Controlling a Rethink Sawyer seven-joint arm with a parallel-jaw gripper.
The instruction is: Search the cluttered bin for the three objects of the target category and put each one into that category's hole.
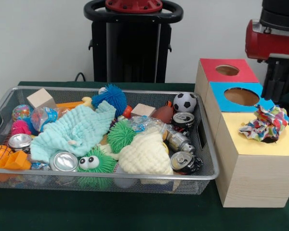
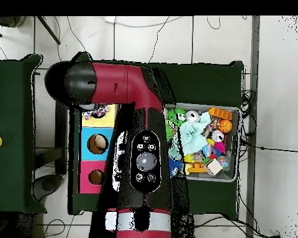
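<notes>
The wire mesh bin point(image 1: 111, 177) lies at the left, full of mixed things; it also shows in the overhead view point(image 2: 237, 124). Three wooden boxes stand at the right, with a red top point(image 1: 226, 70), a blue top point(image 1: 241, 97) and a yellow top point(image 1: 260, 144), the red and blue each showing a round hole. A crumpled multicoloured cloth point(image 1: 265, 124) sits on the yellow box over its hole; it also shows from overhead point(image 2: 97, 113). My gripper point(image 1: 279, 97) hangs open and empty just above that cloth. From overhead the arm point(image 2: 139, 124) hides the gripper.
In the bin lie a light blue cloth point(image 1: 77, 127), a pale yellow cloth point(image 1: 144, 154), several drink cans point(image 1: 65, 161), green spiky balls point(image 1: 121, 134), a blue spiky ball point(image 1: 111, 98), a small soccer ball point(image 1: 185, 102), wooden blocks point(image 1: 41, 98) and orange toys point(image 1: 7, 159).
</notes>
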